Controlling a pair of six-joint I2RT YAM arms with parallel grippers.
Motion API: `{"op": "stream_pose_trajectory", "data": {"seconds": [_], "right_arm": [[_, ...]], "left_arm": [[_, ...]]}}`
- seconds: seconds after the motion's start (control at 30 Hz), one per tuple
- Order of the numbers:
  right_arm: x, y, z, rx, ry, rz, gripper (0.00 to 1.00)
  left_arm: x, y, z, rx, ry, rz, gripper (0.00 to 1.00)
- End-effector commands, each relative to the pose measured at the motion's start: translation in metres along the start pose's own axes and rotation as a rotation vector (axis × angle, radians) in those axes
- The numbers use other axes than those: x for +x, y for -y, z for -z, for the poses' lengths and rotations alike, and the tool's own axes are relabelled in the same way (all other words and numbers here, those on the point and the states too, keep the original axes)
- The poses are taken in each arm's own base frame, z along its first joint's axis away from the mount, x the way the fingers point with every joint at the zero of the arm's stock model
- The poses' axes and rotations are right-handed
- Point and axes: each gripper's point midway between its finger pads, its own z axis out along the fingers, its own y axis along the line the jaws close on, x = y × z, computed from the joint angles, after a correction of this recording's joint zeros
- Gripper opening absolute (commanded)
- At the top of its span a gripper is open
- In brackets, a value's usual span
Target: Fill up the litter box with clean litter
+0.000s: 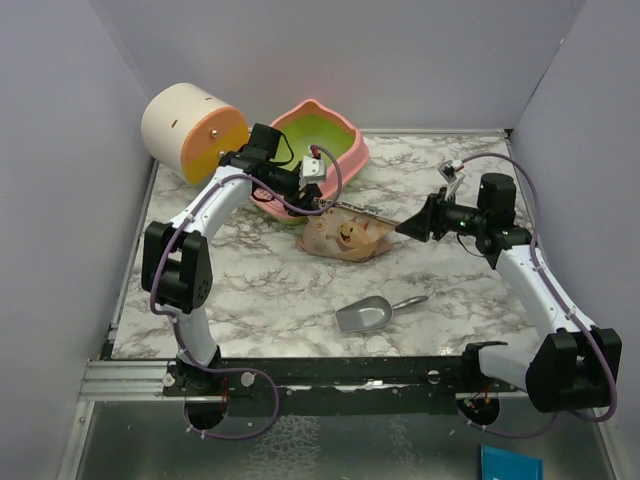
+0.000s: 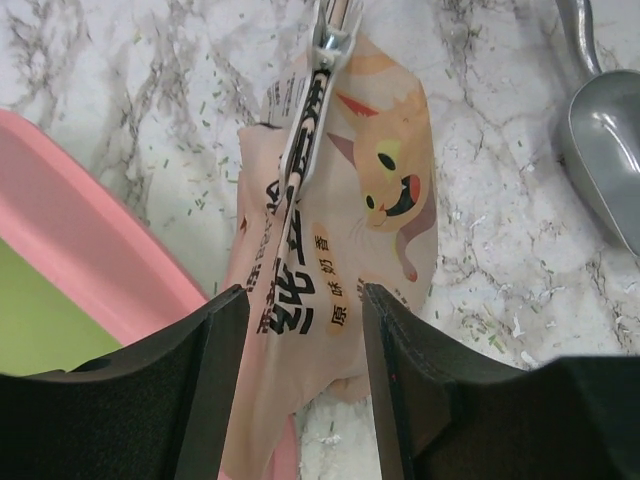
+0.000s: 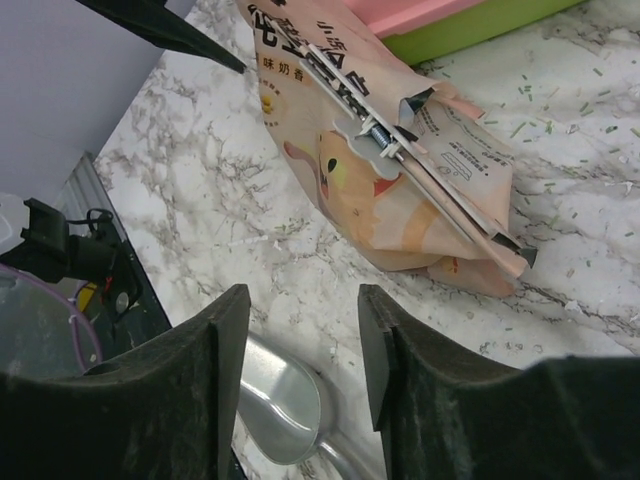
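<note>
Nearest on the marble table is a grey metal scoop, bowl to the left and handle to the right, well apart from both arms. The left wrist view cuts it off at the right edge. The right wrist view shows its bowl and part of its handle, low between the fingers.

Right gripper: jaws about half open, nothing between them, touching nothing. It points at the cat bag from the right with bare marble between.

The bag lies flat mid-table. A long metal clip clamps its folded top, so the contents are hidden. The wrist views show the clip and the print most clearly; from the top camera both are smaller but visible.

Left gripper: jaws about half open, straddling the bag's end. The bag fills the gap, but the fingers are not pressed on it, and I cannot tell if they touch. In the top view the wrist hides those fingertips.

Pale and green flecks dot the marble around the bag, seen in the wrist views only.

The litter box sits at far centre, just behind the bag, and looks tipped toward the camera, green inside showing. Its near rim is hidden by the left arm. The left wrist view shows only a pink strip and a green corner.

Far left is a cream-and-orange cylinder on its side, in the top view only.
</note>
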Motion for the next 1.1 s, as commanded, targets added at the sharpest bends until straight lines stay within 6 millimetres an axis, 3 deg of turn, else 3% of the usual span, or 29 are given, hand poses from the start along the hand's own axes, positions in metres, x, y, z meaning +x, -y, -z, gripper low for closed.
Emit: {"op": "stream_pose_trajectory", "data": {"seconds": [0.0,0.13,0.23,0.27,0.4,0.57,0.67,0.8,0.9,1.07], "right_arm": [[-0.02,-0.004,-0.005,0.008,0.015,0.083,0.5],[-0.03,-0.001,-0.019,0.102,-0.008,0.186,0.52],[-0.042,-0.001,-0.023,0.132,0.016,0.275,0.58],[-0.046,-0.001,-0.023,0.14,0.036,0.317,0.59],[-0.062,-0.006,-0.022,0.118,0.119,0.53,0.53],[-0.068,-0.002,-0.042,0.039,0.027,0.635,0.54],[-0.058,-0.002,-0.066,0.025,-0.065,0.698,0.57],[-0.039,-0.011,-0.088,0.045,-0.149,0.756,0.57],[-0.027,-0.017,-0.093,0.063,-0.151,0.749,0.57],[-0.033,-0.013,-0.087,0.136,-0.077,0.763,0.58]], "left_arm": [[0.026,-0.004,-0.018,0.003,-0.093,0.048,0.44],[0.049,-0.011,-0.037,-0.1,-0.275,0.03,0.21],[0.042,-0.011,-0.04,-0.15,-0.295,0.0,0.02],[0.038,-0.012,-0.038,-0.173,-0.286,-0.005,0.0],[0.027,-0.008,-0.028,-0.249,-0.266,-0.06,0.0],[0.002,0.0,-0.018,-0.316,-0.222,-0.149,0.0],[-0.009,0.001,-0.014,-0.335,-0.199,-0.156,0.0],[-0.014,0.0,-0.011,-0.376,-0.167,-0.125,0.12],[-0.016,0.002,-0.009,-0.403,-0.145,-0.071,0.19],[-0.018,0.009,-0.005,-0.427,-0.109,-0.016,0.25]]}}
